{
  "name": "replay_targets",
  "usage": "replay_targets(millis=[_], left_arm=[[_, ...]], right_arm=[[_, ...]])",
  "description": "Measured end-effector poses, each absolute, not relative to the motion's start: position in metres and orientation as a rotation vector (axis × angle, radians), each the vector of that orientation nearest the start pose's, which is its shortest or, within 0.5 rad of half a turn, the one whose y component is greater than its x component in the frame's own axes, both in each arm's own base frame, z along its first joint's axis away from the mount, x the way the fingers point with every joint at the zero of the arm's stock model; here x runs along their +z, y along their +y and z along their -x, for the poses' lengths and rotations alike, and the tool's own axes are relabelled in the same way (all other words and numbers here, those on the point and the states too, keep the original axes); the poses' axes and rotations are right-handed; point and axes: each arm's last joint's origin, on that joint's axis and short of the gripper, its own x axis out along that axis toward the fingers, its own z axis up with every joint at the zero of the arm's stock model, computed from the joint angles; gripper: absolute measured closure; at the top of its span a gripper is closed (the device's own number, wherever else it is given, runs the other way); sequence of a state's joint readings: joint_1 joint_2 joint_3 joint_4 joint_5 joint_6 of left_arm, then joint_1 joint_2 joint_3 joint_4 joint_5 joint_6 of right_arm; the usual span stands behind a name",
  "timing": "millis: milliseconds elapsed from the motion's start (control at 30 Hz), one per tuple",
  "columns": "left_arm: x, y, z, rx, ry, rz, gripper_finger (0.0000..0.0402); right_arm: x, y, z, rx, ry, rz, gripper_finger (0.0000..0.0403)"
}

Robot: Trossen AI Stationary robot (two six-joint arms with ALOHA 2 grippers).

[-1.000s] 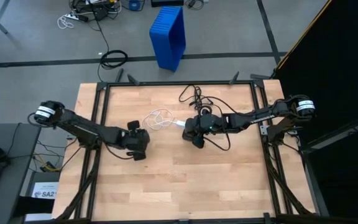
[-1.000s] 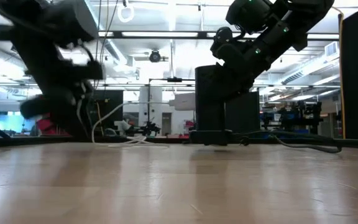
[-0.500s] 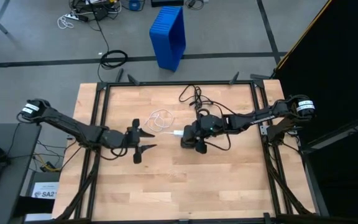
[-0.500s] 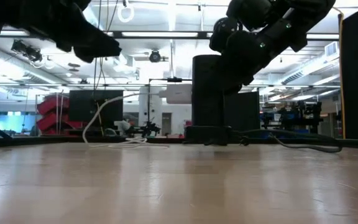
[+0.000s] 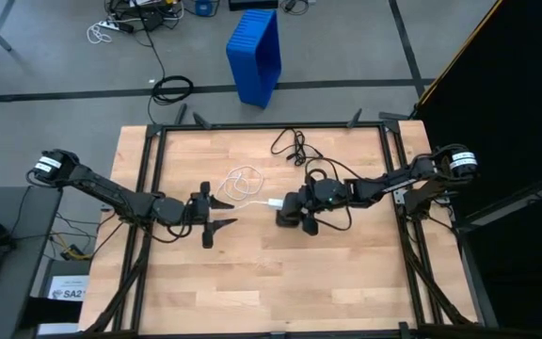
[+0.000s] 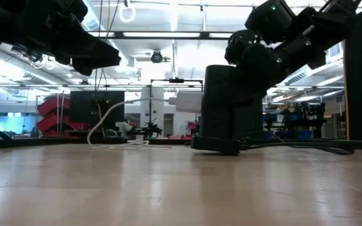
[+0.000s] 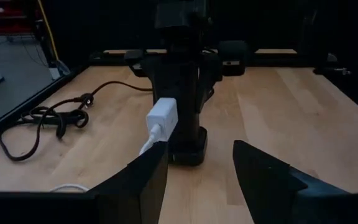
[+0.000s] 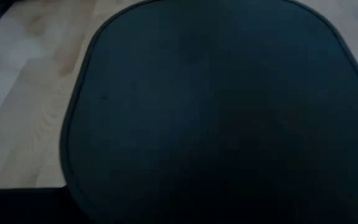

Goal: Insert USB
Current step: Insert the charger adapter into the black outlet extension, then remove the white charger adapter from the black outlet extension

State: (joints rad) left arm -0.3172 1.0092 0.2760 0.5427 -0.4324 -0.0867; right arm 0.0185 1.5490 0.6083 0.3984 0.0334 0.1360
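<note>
1. High view: my left gripper (image 5: 216,212) sits left of table centre, its two fingers spread wide and nothing between them. The USB (image 5: 244,182) lies in loose white loops just past the fingertips, towards the far rail, and its white plug (image 5: 275,202) points sideways into the black box (image 5: 291,211). The plug is clear of the left jaws, off to their right. My right gripper (image 5: 301,209) is on the box from the other side.

2. Low view: the box (image 6: 222,107) stands upright on the table (image 6: 181,188). The plug (image 6: 188,100) sticks out of its side, up off the wood, and the white cable arcs down from it to the coil (image 6: 127,143) resting on the table. The left gripper (image 6: 87,53) hangs above the coil, apart from it.

3. Left wrist view: both fingers (image 7: 135,183) are apart, the gap bare. Straight ahead, the plug (image 7: 161,118) is against the box (image 7: 182,93), well beyond the fingertips. The thick black cord (image 7: 48,118) lies to one side.

4. Right wrist view: the box (image 8: 222,106) fills nearly everything; the fingers are hidden. I cannot tell how the right jaws stand.
</note>
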Motion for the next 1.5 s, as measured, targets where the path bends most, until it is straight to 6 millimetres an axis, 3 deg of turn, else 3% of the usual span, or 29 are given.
replay_targets(millis=[367, 533, 667, 1067, 1300, 1500], left_arm=[[0.182, -0.051, -0.194, 0.126, 0.193, 0.028, 0.0234], [0.174, -0.052, -0.197, 0.129, 0.233, 0.023, 0.0234], [0.17, -0.052, -0.199, 0.132, 0.254, 0.025, 0.0234], [0.169, -0.053, -0.2, 0.127, 0.251, 0.0, 0.0234], [0.172, -0.052, -0.199, 0.126, 0.241, -0.064, 0.0234], [0.186, -0.047, -0.194, 0.2, 0.166, -0.045, 0.0234]], right_arm=[[0.156, 0.005, -0.291, -0.053, 0.489, -0.144, 0.0174], [0.158, 0.004, -0.292, -0.063, 0.466, -0.151, 0.0084], [0.158, 0.004, -0.292, -0.062, 0.461, -0.15, 0.0049], [0.175, 0.004, -0.287, -0.038, 0.424, -0.145, 0.007], [0.207, 0.004, -0.257, -0.047, 0.47, -0.163, 0.0085], [0.229, 0.009, -0.233, -0.084, 0.452, -0.12, 0.0097]])
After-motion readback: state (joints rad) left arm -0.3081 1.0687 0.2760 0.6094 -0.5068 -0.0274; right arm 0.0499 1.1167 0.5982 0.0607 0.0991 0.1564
